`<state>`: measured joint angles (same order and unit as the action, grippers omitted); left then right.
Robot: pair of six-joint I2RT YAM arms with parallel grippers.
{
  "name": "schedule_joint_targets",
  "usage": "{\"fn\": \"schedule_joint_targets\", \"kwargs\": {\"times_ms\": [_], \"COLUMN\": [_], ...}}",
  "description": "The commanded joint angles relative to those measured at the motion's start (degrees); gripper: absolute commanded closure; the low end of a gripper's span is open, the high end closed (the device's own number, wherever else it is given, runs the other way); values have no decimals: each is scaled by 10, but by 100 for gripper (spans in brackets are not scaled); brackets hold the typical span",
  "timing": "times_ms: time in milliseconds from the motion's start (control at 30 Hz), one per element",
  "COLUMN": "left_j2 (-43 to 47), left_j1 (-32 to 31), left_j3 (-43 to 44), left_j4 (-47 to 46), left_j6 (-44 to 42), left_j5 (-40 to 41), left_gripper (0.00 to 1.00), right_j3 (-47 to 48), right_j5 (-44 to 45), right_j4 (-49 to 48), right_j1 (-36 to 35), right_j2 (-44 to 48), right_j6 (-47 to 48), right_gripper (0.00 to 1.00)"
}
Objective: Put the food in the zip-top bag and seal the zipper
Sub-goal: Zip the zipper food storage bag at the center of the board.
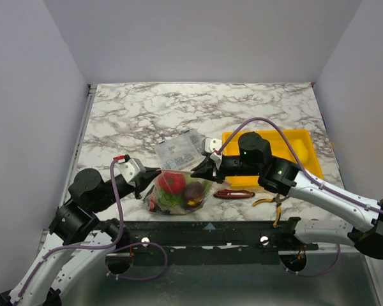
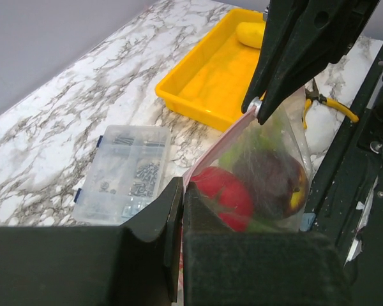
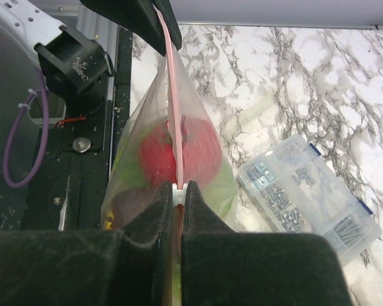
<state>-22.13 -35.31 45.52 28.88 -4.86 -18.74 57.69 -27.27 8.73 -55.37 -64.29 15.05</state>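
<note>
The zip-top bag [image 1: 179, 194] hangs between both grippers near the table's front edge, its pinkish-red zipper [image 3: 172, 83] stretched taut along the top. Inside show the red tomato [image 1: 172, 182], the purple eggplant [image 1: 193, 191] and green pieces. My left gripper [image 1: 150, 173] is shut on the zipper's left end [image 2: 182, 188]. My right gripper [image 1: 202, 168] is shut on the small white slider [image 3: 177, 190] on the strip, partway along it. The slider also shows in the left wrist view [image 2: 254, 108]. A yellow fruit [image 1: 300, 152] lies in the yellow tray [image 1: 242, 182].
A rigid clear compartment box [image 1: 179, 148] of small parts stands just behind the bag. The yellow tray sits at the right, behind my right arm. A red-handled knife [image 1: 235, 194] and yellow-handled pliers [image 1: 271, 203] lie in front of the tray.
</note>
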Motion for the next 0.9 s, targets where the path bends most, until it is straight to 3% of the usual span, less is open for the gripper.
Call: {"fn": "schedule_joint_targets", "kwargs": {"times_ms": [0, 67, 133, 233, 367, 500, 700, 867], "left_j2": [-12, -29, -51, -91, -151, -184, -220, -248], "left_j1": [3, 4, 3, 3, -10, -55, -111, -115], "left_j3": [30, 50, 74, 111, 142, 141, 128, 144], "left_j4": [-12, 5, 15, 30, 58, 75, 61, 69], "left_j6": [-5, -13, -24, -44, -79, -116, -147, -155], "left_j5": [-18, -35, -66, -119, -185, -189, -104, -70], "left_gripper": [86, 54, 40, 31, 31, 32, 34, 37], "right_j3": [17, 17, 20, 29, 45, 52, 52, 58], "right_j5": [10, 7, 6, 3, -4, -8, -20, -17], "right_j4": [13, 10, 8, 14, 18, 21, 26, 38], "right_j1": [4, 4, 4, 4, 4, 4, 4, 4], "right_j2": [-10, -10, -11, -14, -21, -23, -21, -21], "right_j6": [7, 5, 6, 9, 12, 13, 11, 15], "right_gripper": [100, 100, 100, 100, 100, 100, 100, 100]}}
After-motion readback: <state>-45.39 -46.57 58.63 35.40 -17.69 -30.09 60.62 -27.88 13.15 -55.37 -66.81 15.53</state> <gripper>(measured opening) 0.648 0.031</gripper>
